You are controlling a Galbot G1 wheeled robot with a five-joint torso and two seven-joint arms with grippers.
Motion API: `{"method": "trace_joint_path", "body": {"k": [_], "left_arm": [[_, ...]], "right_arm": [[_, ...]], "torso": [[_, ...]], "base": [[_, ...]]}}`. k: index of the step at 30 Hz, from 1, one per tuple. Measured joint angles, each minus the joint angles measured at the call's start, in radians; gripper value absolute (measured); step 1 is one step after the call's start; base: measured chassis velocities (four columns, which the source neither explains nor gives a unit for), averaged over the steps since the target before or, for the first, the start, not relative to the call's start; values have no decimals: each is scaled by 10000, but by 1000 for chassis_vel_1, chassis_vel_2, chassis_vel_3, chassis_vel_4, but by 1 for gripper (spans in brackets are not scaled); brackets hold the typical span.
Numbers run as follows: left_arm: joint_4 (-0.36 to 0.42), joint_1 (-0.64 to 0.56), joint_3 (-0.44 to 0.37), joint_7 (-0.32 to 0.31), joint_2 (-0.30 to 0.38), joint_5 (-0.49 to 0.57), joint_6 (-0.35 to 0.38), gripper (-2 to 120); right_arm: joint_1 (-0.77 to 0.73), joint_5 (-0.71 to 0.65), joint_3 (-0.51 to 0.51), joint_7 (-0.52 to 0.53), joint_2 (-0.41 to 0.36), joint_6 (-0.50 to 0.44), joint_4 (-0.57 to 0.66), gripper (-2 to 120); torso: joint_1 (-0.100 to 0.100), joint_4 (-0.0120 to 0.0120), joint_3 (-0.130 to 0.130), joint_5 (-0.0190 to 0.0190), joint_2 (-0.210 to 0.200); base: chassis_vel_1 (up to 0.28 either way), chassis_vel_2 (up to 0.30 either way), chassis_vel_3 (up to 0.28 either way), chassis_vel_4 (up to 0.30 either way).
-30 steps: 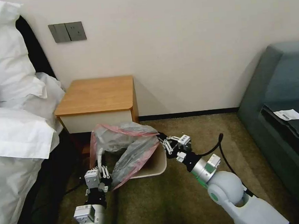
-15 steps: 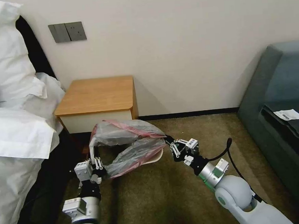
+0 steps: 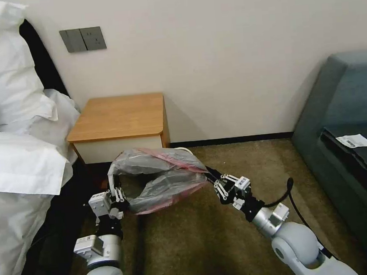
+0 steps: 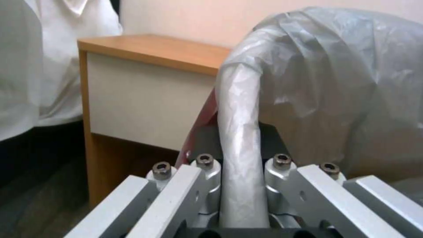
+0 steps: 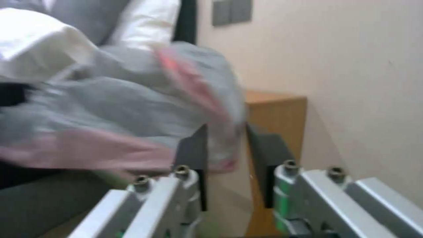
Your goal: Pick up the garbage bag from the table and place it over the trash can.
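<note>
Left tool (image 3: pixel 116 199): low over the carpet, in front of the worktop's lower shelf; pinched tight on a twisted strand of the garbage bag (image 3: pixel 159 179), which the left wrist view shows running straight between its fingers (image 4: pixel 207 172)

Right tool (image 3: pixel 220 184): on the opposite side of the bag, near its pink-tinted rim; the right wrist view shows the pads (image 5: pixel 194 155) either side of a fold of the film with a gap beside it, so I cannot tell whether it grips or stands apart

Garbage bag: hanging between the two tools above the floor; mouth drawn sideways, pinkish-red edge along its upper and lower folds; held from both sides, most likely so the opening spreads wide enough to go over a rim

Trash can: I cannot make it out; judged to sit beneath the draped plastic, hidden by it

Worktop (image 3: pixel 119 117): bare wooden top, just behind the bag; does not carry it

Stage: judged as pick-up done, bag being stretched and seated over the can; fit not yet confirmed

Risk: thin film may tear or slip from a pinch if pulled too far
</note>
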State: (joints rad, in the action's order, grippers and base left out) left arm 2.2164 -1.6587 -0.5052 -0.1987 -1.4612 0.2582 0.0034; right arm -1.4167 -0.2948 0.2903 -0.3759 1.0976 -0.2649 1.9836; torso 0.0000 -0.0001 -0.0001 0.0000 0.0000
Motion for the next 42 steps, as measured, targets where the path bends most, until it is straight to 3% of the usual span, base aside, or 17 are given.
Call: {"method": "trace_joint_path", "body": {"k": [7,9,14,18,23,29,33,37,39,41,42], "left_arm": [[-327,189,-3,-12,6,5,35,8],[-379,149,43,1,7,-135,24,8],[-412,77,100,39,-33,-401,-74,8],[-412,-1,151,49,-82,-576,-118,8],[-336,-99,166,58,-95,-663,-129,8],[-263,-235,240,82,-138,-849,-165,8],[-283,-348,293,93,-186,-997,-240,8],[-303,-424,325,106,-302,-1132,-292,8],[-297,-437,327,108,-323,-1154,-301,8],[-244,-515,350,117,-373,-1232,-333,8],[-244,-515,350,117,-373,-1232,-333,8]], "right_arm": [[-640,595,494,-488,121,-836,513,50],[-594,1048,582,-456,166,-1069,766,62],[-227,1813,473,-139,231,-982,855,73],[153,2315,-16,414,241,-690,389,92],[335,2754,-348,683,240,-735,-78,100],[681,3213,-405,859,367,-849,-433,93],[796,3224,-411,905,407,-803,-518,81],[825,3205,-373,918,401,-757,-622,61],[828,3197,-372,918,401,-753,-642,59],[860,3138,-398,918,412,-715,-736,45],[860,3138,-398,918,412,-715,-736,45]], "torso": [[0,-1,0,0,0],[1,-1,0,-1,0],[1,1,0,-1,0],[0,2,0,0,0],[0,0,0,0,0],[1,1,0,1,0],[1,1,0,1,0],[0,0,0,0,0],[0,1,0,0,0],[0,1,0,0,0],[0,1,0,0,0]], "base": [[0,0,0,0],[0,0,0,0],[0,0,0,0],[0,0,0,0],[0,0,0,0],[0,0,0,0],[0,0,0,0],[0,0,0,0],[0,0,0,0],[0,0,0,0],[0,0,0,0]]}}
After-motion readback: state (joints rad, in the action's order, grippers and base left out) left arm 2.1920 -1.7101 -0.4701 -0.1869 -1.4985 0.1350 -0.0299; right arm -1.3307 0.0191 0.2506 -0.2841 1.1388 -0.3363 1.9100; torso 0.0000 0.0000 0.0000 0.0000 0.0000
